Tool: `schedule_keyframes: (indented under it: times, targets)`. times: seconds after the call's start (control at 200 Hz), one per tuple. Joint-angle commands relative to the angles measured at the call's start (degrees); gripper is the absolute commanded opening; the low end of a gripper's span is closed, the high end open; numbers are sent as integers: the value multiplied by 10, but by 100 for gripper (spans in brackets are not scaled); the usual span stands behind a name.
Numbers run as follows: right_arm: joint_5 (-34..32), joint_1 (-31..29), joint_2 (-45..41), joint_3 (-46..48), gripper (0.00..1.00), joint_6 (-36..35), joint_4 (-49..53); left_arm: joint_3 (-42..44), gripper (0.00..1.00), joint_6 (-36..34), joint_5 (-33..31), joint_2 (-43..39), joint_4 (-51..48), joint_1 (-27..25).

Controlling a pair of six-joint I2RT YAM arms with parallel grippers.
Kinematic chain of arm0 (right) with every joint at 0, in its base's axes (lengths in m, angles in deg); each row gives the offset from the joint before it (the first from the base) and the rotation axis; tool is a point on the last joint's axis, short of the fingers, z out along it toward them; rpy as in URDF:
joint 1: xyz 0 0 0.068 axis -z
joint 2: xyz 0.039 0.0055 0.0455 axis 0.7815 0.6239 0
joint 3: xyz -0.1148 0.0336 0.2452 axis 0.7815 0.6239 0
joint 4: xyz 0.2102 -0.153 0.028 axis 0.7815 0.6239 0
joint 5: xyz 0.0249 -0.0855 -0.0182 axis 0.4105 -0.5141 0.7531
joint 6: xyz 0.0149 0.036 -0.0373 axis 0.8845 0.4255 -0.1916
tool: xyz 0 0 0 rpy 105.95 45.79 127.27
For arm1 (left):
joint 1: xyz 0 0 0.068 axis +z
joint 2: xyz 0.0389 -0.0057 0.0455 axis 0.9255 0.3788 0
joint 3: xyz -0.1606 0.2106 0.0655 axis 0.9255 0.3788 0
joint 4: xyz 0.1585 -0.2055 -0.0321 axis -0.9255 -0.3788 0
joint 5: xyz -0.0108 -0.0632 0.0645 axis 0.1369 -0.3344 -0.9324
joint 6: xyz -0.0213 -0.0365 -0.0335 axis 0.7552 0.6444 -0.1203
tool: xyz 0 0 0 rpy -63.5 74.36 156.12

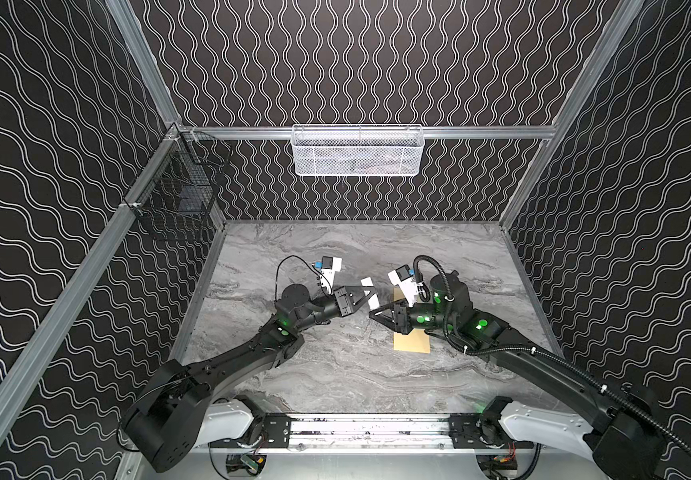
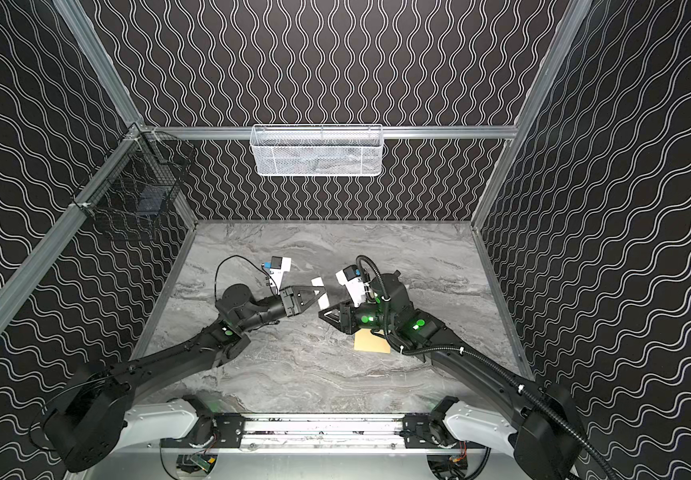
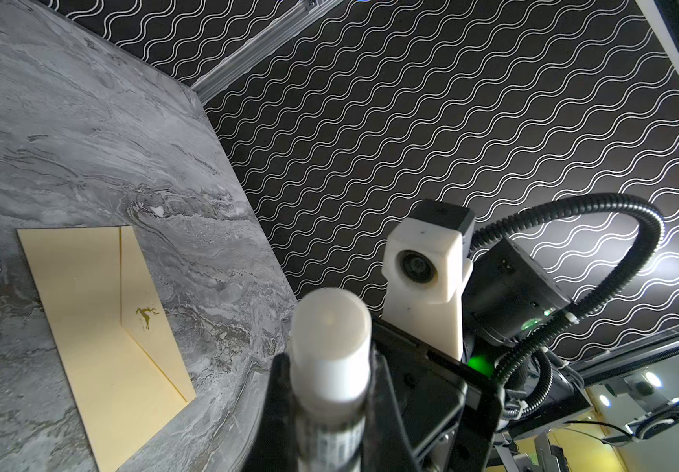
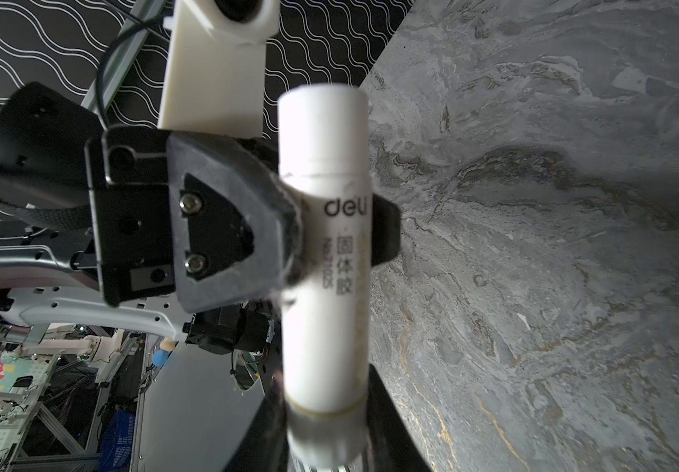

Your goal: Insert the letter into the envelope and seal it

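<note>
The tan envelope lies flat on the marble table under my right arm. In the left wrist view the envelope shows its flap with a small gold mark. The letter is out of view. A white glue stick hangs in the air between both grippers. My left gripper is shut on the glue stick across its middle. My right gripper has a finger on each side of the glue stick's end. Whether those fingers press on it is unclear.
A white mesh basket hangs on the back wall and a black wire basket on the left wall. Patterned walls close in the table on three sides. The arms' base rail runs along the front edge.
</note>
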Motion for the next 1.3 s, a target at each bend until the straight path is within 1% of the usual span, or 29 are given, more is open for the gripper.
schedule_keyframes:
  times: [0.0,0.03,0.09,0.17,0.285,0.335,0.435,0.506,0.581,0.626,0.781,0.846,0.971,1.031,1.121,1.236,1.296]
  targets:
    - [-36,3,-17,-1,75,1,16,-20,0,13,20,7,7,0]
    - [-42,9,-26,3,80,3,18,-27,0,13,27,11,-4,1]
    - [-31,28,-43,9,86,1,28,-38,0,19,41,26,-12,2]
    - [-9,59,-59,11,89,-6,54,-56,0,29,61,51,-12,2]
    - [31,90,-70,0,90,-23,93,-93,0,22,88,91,-39,3]
    - [46,94,-73,-3,90,-26,101,-102,0,38,102,115,-7,3]
    - [63,99,-75,2,89,-26,103,-123,0,102,128,173,93,1]
    - [79,103,-74,9,86,-18,95,-137,0,127,138,201,131,1]
    - [86,105,-76,16,84,-7,84,-146,0,120,137,208,120,1]
    - [87,107,-78,23,81,0,74,-149,0,120,138,213,116,0]
    - [99,120,-72,38,70,16,60,-149,0,153,145,232,167,0]
    - [109,125,-70,40,65,23,49,-147,0,152,145,233,166,0]
    - [121,130,-67,38,61,30,34,-141,0,155,145,238,175,-1]
    - [128,132,-62,37,57,35,24,-139,0,159,144,240,181,-1]
    - [135,133,-50,29,53,32,30,-138,0,162,142,244,187,-1]
    - [142,134,-45,29,44,38,23,-135,0,164,140,248,192,-2]
    - [138,134,-46,29,41,37,26,-135,0,165,140,251,194,-2]
